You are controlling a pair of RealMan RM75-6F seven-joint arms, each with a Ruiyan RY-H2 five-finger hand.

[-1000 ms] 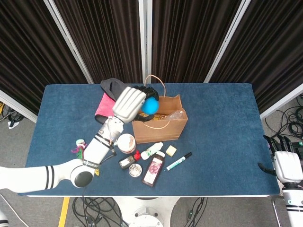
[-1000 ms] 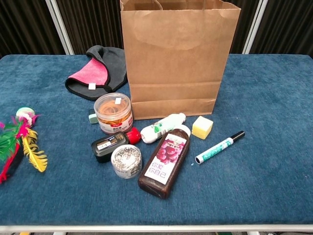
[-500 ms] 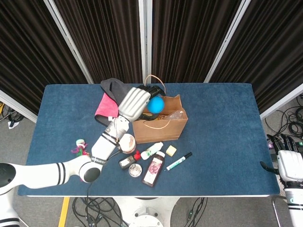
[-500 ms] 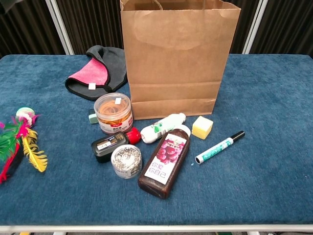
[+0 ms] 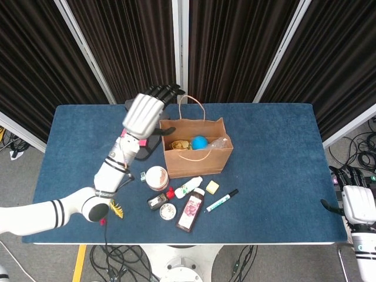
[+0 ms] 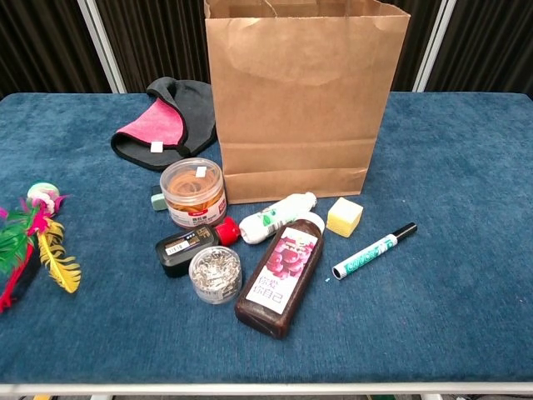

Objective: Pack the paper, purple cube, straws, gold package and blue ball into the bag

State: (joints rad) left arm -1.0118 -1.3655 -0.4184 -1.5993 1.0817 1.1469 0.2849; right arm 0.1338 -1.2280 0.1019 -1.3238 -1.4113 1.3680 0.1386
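Note:
The brown paper bag (image 5: 197,158) (image 6: 304,100) stands upright mid-table with its mouth open. Inside it the blue ball (image 5: 200,142) lies next to a gold package (image 5: 180,144) and clear plastic straws (image 5: 218,141). My left hand (image 5: 144,113) hovers raised to the left of the bag's mouth, fingers spread, holding nothing. My right hand (image 5: 355,201) rests off the table's right front corner, fingers apart and empty. The paper and the purple cube are not visible in either view. Neither hand shows in the chest view.
In front of the bag lie a round tub (image 6: 193,192), a white bottle (image 6: 276,217), a dark sauce bottle (image 6: 281,272), a yellow cube (image 6: 344,217), a marker (image 6: 374,250) and a jar of clips (image 6: 215,273). A pink-black cloth (image 6: 165,121) lies left of the bag, a feather toy (image 6: 33,242) at far left.
The left hand let go of the blue ball, which now lies inside the bag. The hand then opened and drew back to the left, away from the bag's mouth.

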